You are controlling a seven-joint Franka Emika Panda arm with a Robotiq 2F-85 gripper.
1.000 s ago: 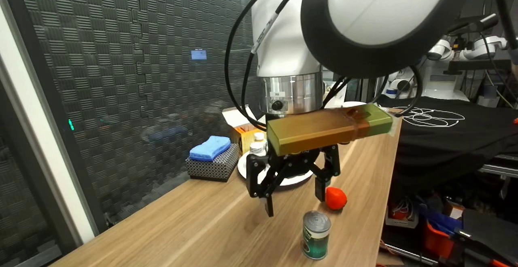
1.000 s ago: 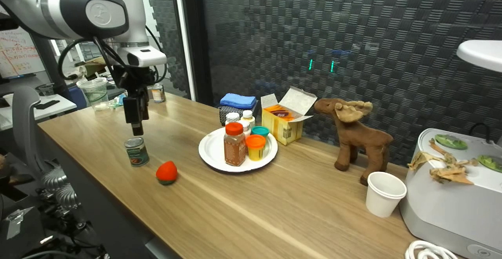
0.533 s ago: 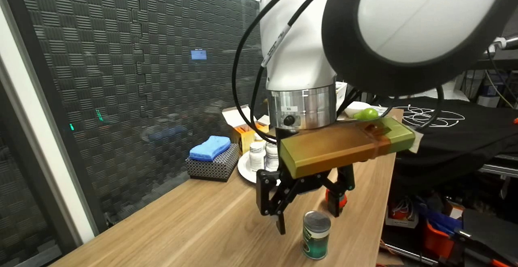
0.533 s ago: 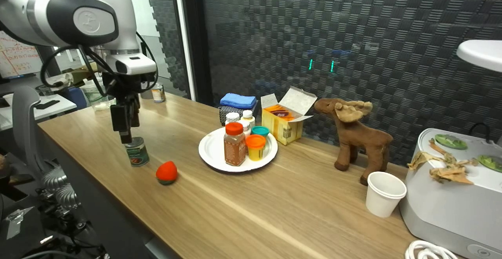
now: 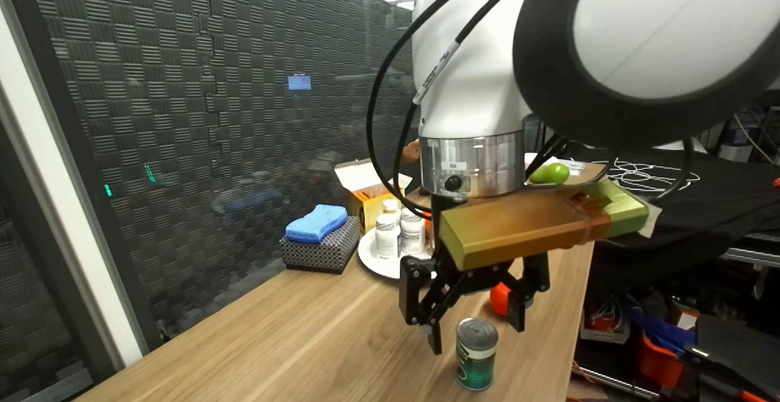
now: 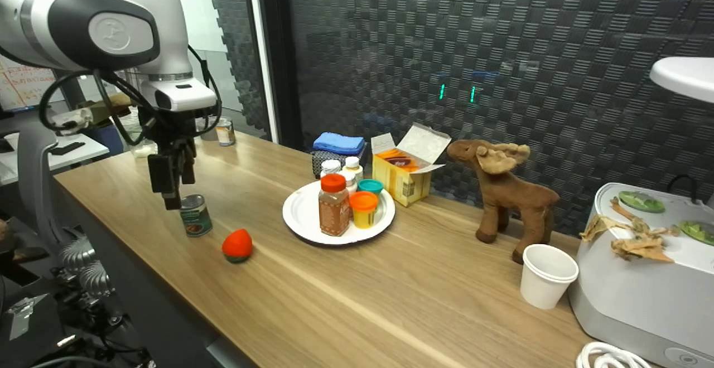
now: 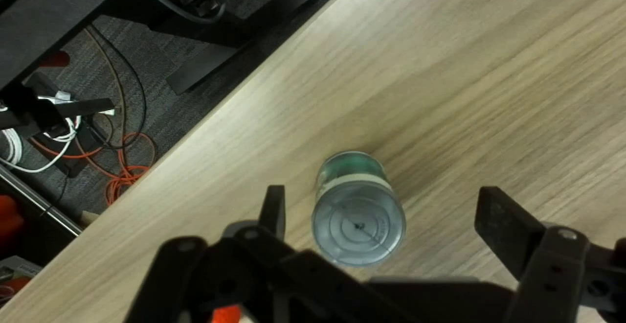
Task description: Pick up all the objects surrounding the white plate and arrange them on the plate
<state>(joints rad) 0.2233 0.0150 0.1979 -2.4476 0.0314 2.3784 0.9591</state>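
Note:
My gripper [image 5: 476, 336] is open above the table, its jaws wide apart with nothing held. A green-labelled can [image 7: 358, 222] stands upright below; in the wrist view its lid shows between the fingers, closer to the left one, wood visible on both sides. Near the can lies an orange-red round piece [image 6: 237, 242] with a green underside, partly hidden by a finger in an exterior view. The white plate [image 6: 301, 220] bears a red-lidded spice jar [image 6: 333, 212], an orange-lidded yellow tub [image 6: 363, 216], a teal-lidded tub [image 6: 370, 187] and white bottles [image 5: 387, 240].
Behind the plate are a yellow carton [image 6: 403, 184] with raised flaps and a blue cloth [image 5: 316, 223] on a patterned box [image 5: 323, 250]. Farther along stand a brown toy moose [image 6: 507, 195], white cups [image 6: 548, 279] and a grey appliance [image 6: 630, 295]. The table edge [image 7: 234, 90] runs close to the can.
The arm has come down and away from the plate toward the can, its fingers now just above it. The jaws have stayed open. The can, round piece and plate have not moved.

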